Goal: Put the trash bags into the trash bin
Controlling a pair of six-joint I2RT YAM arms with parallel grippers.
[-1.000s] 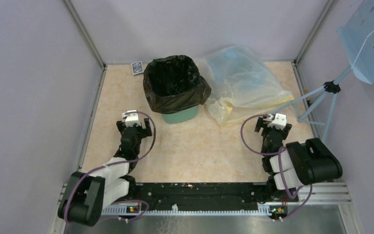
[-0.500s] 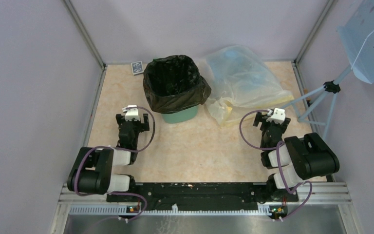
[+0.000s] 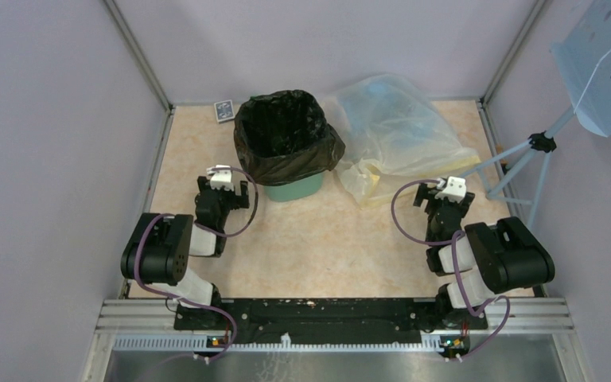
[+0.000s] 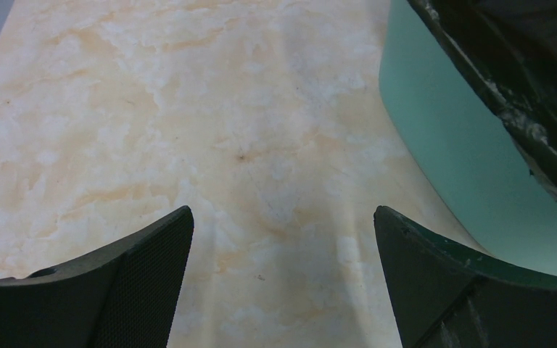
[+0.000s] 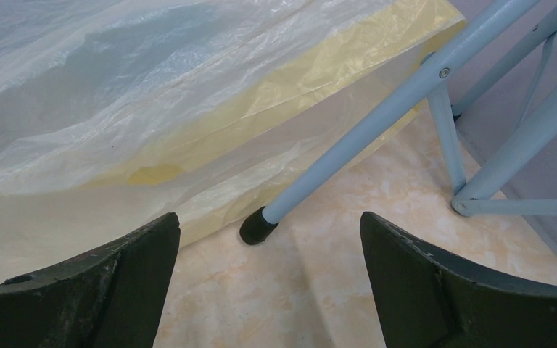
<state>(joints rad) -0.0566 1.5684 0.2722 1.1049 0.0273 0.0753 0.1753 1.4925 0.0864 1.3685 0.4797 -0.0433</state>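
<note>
Black plastic, thin and crinkly: trash bag (image 3: 286,131) seated in the mint-green trash bin (image 3: 296,189) at the back middle of the table (image 3: 326,247), mouth up, long axis upright, skirt folded over the rim. Probably light, limp, slippery; best pinched at the loose overhang. Left gripper (image 3: 224,189) just beside the bin, jaws spread, empty. Right gripper (image 3: 444,199) likewise spread, near the clear-yellowish bag (image 3: 398,143) and a tripod leg (image 5: 377,116)

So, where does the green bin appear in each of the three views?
Top external: upper middle, the green bin with the black bag over its rim.
Left wrist: upper right corner, green wall and bag edge.
Right wrist: not in it.
Shared landmark: the beige marbled table, in all three.
</note>
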